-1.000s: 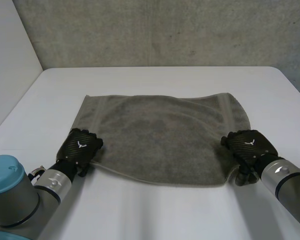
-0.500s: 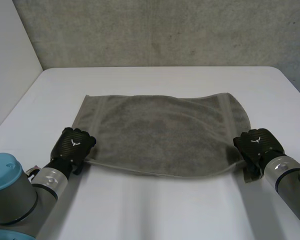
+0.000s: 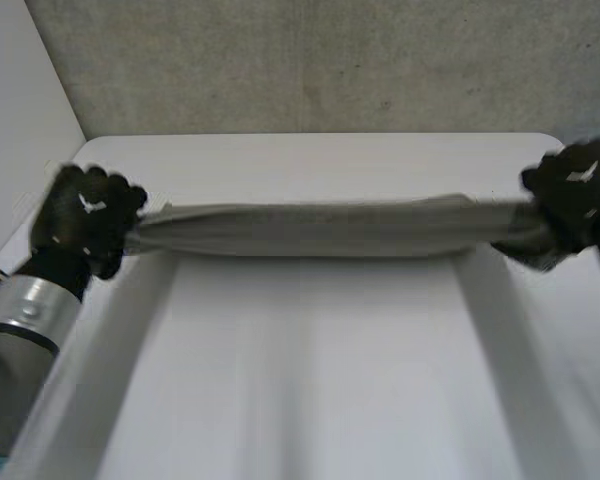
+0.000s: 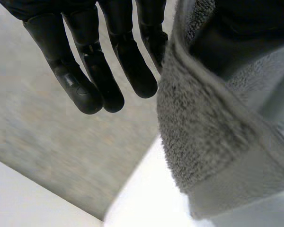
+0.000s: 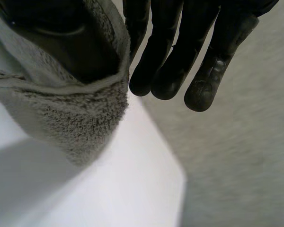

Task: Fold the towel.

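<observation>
The grey towel (image 3: 320, 228) hangs stretched in a narrow band above the white table (image 3: 320, 380), between my two hands. My left hand (image 3: 85, 220) holds its left end and my right hand (image 3: 575, 200) holds its right end. In the left wrist view the towel (image 4: 213, 142) is pinched beside the fingers (image 4: 94, 61), with the thumb wrapped in the cloth. The right wrist view gives the same grip: the towel's corner (image 5: 71, 113) is folded round the thumb next to the fingers (image 5: 180, 56).
A rough grey wall (image 3: 310, 60) rises behind the table's far edge. A white panel (image 3: 20, 130) stands at the left side. The table's rounded far right corner (image 3: 550, 140) lies by my right hand.
Both hands closed on the towel's near corners, then rose. The towel left its flat spread on the table and now hangs taut between them.
</observation>
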`<state>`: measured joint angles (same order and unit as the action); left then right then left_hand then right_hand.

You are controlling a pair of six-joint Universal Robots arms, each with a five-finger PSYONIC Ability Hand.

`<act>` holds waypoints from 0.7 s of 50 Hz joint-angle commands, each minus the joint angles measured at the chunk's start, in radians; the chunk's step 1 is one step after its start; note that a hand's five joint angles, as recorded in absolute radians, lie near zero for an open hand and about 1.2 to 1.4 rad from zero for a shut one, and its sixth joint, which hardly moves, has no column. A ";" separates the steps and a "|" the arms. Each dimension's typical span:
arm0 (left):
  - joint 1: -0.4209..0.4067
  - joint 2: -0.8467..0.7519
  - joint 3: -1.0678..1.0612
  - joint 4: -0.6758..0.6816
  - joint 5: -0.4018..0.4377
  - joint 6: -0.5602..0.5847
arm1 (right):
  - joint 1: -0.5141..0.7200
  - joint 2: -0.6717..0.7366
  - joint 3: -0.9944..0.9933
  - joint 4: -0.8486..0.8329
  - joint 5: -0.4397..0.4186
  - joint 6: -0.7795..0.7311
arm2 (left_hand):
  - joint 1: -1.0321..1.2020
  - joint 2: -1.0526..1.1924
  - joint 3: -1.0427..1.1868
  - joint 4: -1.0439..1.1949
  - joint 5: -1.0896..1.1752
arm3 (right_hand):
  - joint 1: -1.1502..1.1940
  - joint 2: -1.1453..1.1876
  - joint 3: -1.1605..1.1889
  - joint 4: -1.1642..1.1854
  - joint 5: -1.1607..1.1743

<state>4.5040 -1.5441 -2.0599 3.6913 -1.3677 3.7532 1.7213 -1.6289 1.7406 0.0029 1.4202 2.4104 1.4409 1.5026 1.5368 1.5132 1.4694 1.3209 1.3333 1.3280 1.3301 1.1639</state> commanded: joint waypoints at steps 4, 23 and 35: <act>0.010 0.185 0.058 -0.224 0.010 -0.001 | -0.103 -0.115 -0.114 0.225 -0.113 -0.195 | -0.045 -0.106 -0.141 -0.117 -0.248 | 0.075 0.063 0.068 0.066 0.058; 0.012 -0.349 0.503 -0.252 0.027 0.007 | -0.056 0.352 -0.528 0.255 -0.084 -0.263 | -0.045 -0.106 -0.141 -0.117 -0.248 | 0.075 0.063 0.068 0.066 0.058; -0.040 -0.360 1.089 -0.205 -0.131 -0.172 | 0.032 0.420 -0.866 -0.307 -0.017 0.079 | -0.045 -0.106 -0.141 -0.117 -0.248 | 0.075 0.063 0.068 0.066 0.058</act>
<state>4.4841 -1.9287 -1.1453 3.4444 -1.3991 3.6996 1.7474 -1.1910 0.9053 -0.0617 1.3825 2.3198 1.4427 1.5029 1.5408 1.5165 1.4910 1.3209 1.3338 1.3294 1.3302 1.2050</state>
